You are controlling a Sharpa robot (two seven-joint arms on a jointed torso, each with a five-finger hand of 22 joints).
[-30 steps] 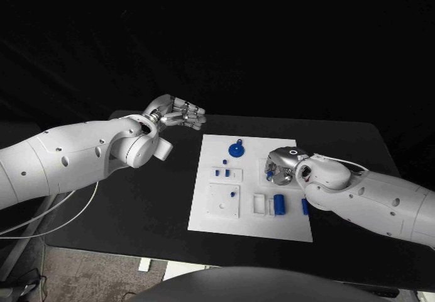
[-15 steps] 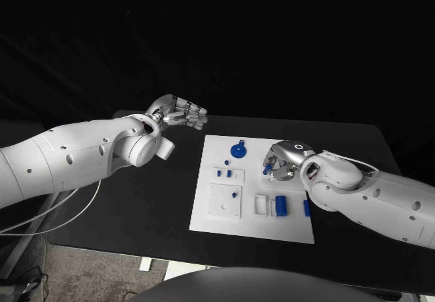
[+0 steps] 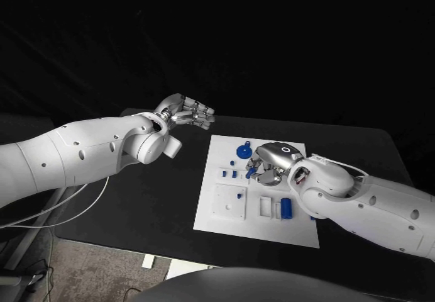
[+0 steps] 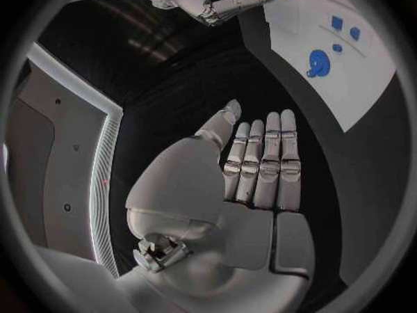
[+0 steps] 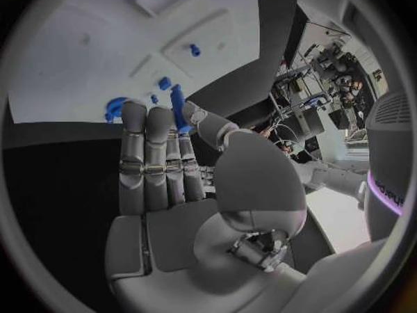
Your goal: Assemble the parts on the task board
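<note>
The white task board (image 3: 217, 217) lies mid-table with blue parts on it: a round disc (image 3: 244, 151), two small pieces (image 3: 227, 170), a peg (image 3: 238, 195) in a square plate and a cylinder (image 3: 286, 207). My right hand (image 3: 268, 166) hovers over the board's upper middle, beside the small pieces. It pinches a short blue rod (image 5: 178, 108) between thumb and fingers. The disc (image 5: 114, 107) lies just beyond its fingertips. My left hand (image 3: 187, 114) hangs above the table's far left, off the board, fingers straight and holding nothing (image 4: 260, 167).
The black table (image 3: 136, 201) runs wide on the board's left and narrower on its right. My right forearm (image 3: 363, 201) lies across the board's right edge. From the left wrist, the board (image 4: 365, 83) and my right hand (image 4: 208, 3) lie well ahead.
My right hand has moved left across the board, from its right column toward the small pieces, carrying the blue rod. The left hand has stayed in place.
</note>
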